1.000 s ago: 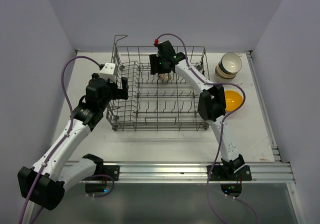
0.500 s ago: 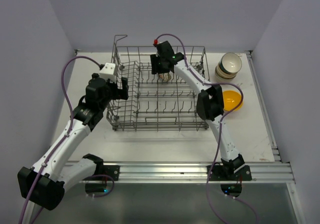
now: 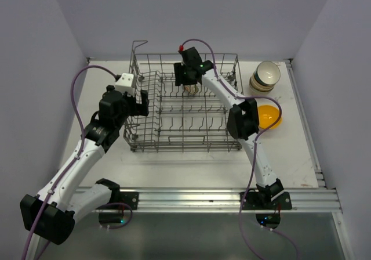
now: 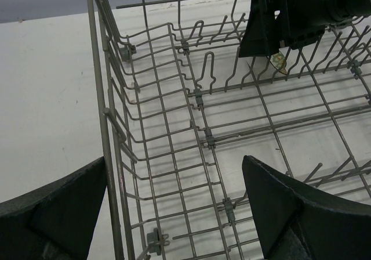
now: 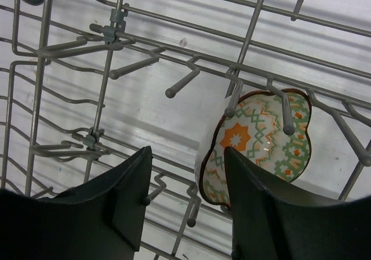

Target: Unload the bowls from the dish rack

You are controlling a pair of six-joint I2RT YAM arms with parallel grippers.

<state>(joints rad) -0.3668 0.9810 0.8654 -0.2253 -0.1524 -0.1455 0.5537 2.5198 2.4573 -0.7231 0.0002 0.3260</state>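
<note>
Grey wire makes up the dish rack (image 3: 174,118), which sits in the middle of the table (image 3: 301,155) in the top view. We judge it nearly unloaded: a stack of bowls (image 3: 265,74) and a yellow bowl (image 3: 271,116) lie on the table to its right. Our right gripper (image 3: 189,87) reaches down into the rack's far row, and our left gripper (image 3: 138,104) hangs at the rack's left wall.

From the left wrist we see those jaws spread wide on nothing, one finger outside the wall wires and one inside. We judge it well placed to steady the rack if it lifts.

From the right wrist, the patterned bowl (image 5: 264,147) stands on edge between tines (image 5: 284,112), one tine crossing its face. Our jaws are parted, not clamped. One finger (image 5: 278,213) overlaps the bowl's rim while the other stands clear of it. We should bring the rim squarely between the pads, close firmly, then lift straight up along the tines so nothing snags.
</note>
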